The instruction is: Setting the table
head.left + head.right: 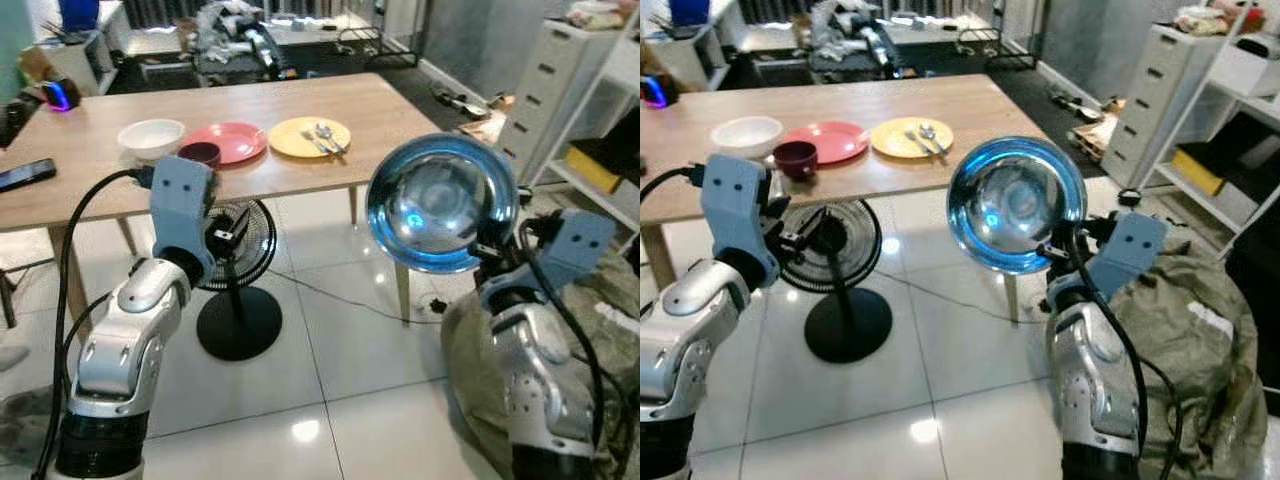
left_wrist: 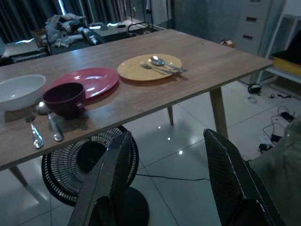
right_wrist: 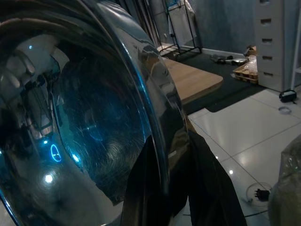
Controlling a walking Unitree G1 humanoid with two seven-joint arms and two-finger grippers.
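Note:
A shiny steel bowl (image 1: 441,203) hangs in the air on my right, tipped so its inside faces me. My right gripper (image 3: 167,188) is shut on its rim. On the wooden table (image 1: 400,110) ahead stand a white bowl (image 1: 151,136), a dark red cup (image 1: 199,154), a pink plate (image 1: 228,141) and a yellow plate (image 1: 309,136) with cutlery (image 2: 162,63) on it. A spoon and fork (image 2: 44,126) lie by the cup. My left gripper (image 2: 169,188) is raised before the table's near edge, open and holding nothing.
A black floor fan (image 1: 237,290) stands under the table on the glossy tiles. A phone (image 1: 26,173) lies at the table's left end. White drawers (image 1: 548,95) and shelves line the right wall. A grey-green sack (image 1: 1185,330) sits by my right side.

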